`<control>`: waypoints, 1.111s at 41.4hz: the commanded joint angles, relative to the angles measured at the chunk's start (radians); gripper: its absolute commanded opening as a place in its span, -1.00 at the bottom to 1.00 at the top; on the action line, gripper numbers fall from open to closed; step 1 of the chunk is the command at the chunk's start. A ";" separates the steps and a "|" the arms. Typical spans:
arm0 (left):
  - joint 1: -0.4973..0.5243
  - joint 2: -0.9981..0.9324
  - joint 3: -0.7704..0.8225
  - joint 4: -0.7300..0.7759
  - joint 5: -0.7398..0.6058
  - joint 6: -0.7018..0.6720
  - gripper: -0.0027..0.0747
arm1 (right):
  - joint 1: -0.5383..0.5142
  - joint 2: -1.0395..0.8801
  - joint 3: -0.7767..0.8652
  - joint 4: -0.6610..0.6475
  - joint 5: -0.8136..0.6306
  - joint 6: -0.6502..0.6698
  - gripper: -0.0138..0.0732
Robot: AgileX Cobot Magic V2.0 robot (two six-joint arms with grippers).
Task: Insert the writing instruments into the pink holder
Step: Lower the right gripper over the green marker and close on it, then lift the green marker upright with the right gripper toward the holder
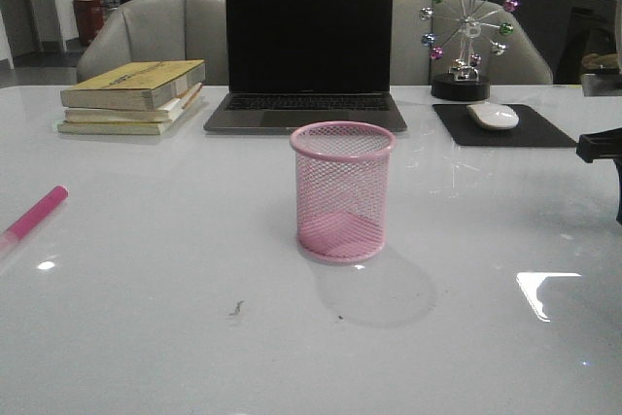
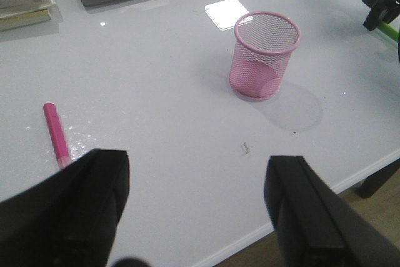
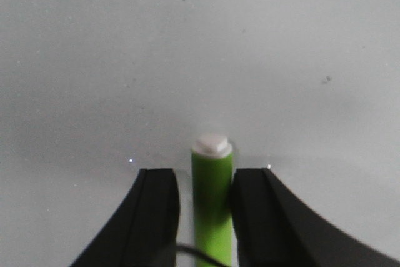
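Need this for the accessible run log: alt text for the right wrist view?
A lime green marker with a pale tip stands between the two black fingers of the right hand; one finger looks to touch it, with a gap on the other side. Behind it is only bare white table.

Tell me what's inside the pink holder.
Nothing: the holder shows only its pink base through the mesh. The pink marker lies on the table; the green marker sits between the right gripper fingers.
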 commanded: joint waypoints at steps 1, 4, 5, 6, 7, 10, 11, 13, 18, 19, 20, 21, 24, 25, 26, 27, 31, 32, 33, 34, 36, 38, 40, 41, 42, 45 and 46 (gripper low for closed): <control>-0.010 0.008 -0.027 -0.010 -0.079 0.001 0.38 | -0.003 -0.054 -0.031 0.004 -0.002 -0.013 0.10; -0.010 0.008 -0.027 -0.010 -0.079 0.001 0.38 | -0.003 -0.051 -0.031 0.004 -0.003 -0.013 0.10; -0.010 0.008 -0.027 -0.010 -0.079 0.001 0.38 | -0.003 -0.049 -0.031 0.004 -0.002 -0.013 0.10; -0.010 0.008 -0.027 -0.010 -0.079 0.001 0.38 | -0.003 -0.048 -0.031 0.004 -0.001 -0.013 0.10; -0.010 0.008 -0.027 -0.010 -0.079 0.001 0.38 | -0.003 -0.046 -0.031 0.004 -0.001 -0.013 0.10; -0.010 0.008 -0.027 -0.010 -0.079 0.001 0.38 | -0.003 -0.040 -0.031 0.004 0.010 -0.013 0.03; -0.010 0.008 -0.027 -0.010 -0.079 0.001 0.38 | -0.003 -0.039 -0.031 0.004 0.011 -0.013 -0.01; -0.010 0.008 -0.027 -0.010 -0.079 0.001 0.38 | -0.003 -0.038 -0.031 0.004 0.012 -0.013 -0.13; -0.010 0.008 -0.027 -0.010 -0.079 0.001 0.38 | -0.003 -0.040 -0.031 0.004 0.011 -0.013 -0.34; -0.010 0.008 -0.027 -0.010 -0.079 0.001 0.38 | -0.003 -0.042 -0.031 0.004 0.010 -0.013 -0.35; -0.010 0.008 -0.027 -0.010 -0.079 0.001 0.38 | -0.003 -0.043 -0.031 0.004 0.010 -0.013 -0.36; -0.010 0.008 -0.027 -0.010 -0.079 0.001 0.38 | -0.003 -0.047 -0.031 0.004 0.010 -0.013 -0.36; -0.010 0.008 -0.027 -0.010 -0.079 0.001 0.38 | -0.002 -0.070 -0.026 0.006 -0.002 -0.013 -0.36; -0.010 0.008 -0.027 -0.010 -0.079 0.001 0.38 | -0.001 -0.085 -0.021 0.006 -0.012 -0.013 -0.36; -0.010 0.008 -0.027 -0.010 -0.079 0.001 0.38 | -0.001 -0.101 -0.015 0.007 -0.025 -0.013 -0.36; -0.010 0.008 -0.027 -0.010 -0.079 0.001 0.38 | 0.002 -0.118 -0.006 0.008 -0.040 -0.013 -0.36; -0.010 0.008 -0.027 -0.010 -0.079 0.001 0.38 | 0.017 -0.227 0.060 0.012 -0.150 -0.013 -0.36; -0.010 0.008 -0.027 -0.010 -0.079 0.001 0.38 | 0.023 -0.254 0.079 0.013 -0.180 -0.013 -0.36; -0.010 0.008 -0.027 -0.010 -0.079 0.001 0.38 | 0.032 -0.283 0.098 0.015 -0.213 -0.013 -0.36; -0.010 0.008 -0.027 -0.010 -0.079 0.001 0.38 | 0.040 -0.321 0.125 0.021 -0.257 -0.013 -0.36; -0.010 0.008 -0.027 -0.010 -0.079 0.001 0.38 | 0.065 -0.379 0.165 0.026 -0.326 -0.013 -0.36; -0.010 0.008 -0.027 -0.010 -0.079 0.001 0.38 | 0.091 -0.444 0.210 0.037 -0.406 -0.013 -0.36; -0.010 0.008 -0.027 -0.010 -0.079 0.001 0.38 | 0.128 -0.504 0.253 0.055 -0.490 -0.013 -0.36; -0.010 0.008 -0.027 -0.010 -0.079 0.001 0.38 | 0.146 -0.527 0.270 0.060 -0.525 -0.013 -0.36; -0.010 0.008 -0.027 -0.010 -0.079 0.001 0.38 | 0.173 -0.549 0.286 0.064 -0.559 -0.013 -0.36; -0.010 0.008 -0.027 -0.010 -0.079 0.001 0.38 | 0.250 -0.608 0.333 0.064 -0.673 -0.013 -0.36; -0.010 0.008 -0.027 -0.010 -0.079 0.001 0.38 | 0.266 -0.621 0.345 0.064 -0.708 -0.013 -0.36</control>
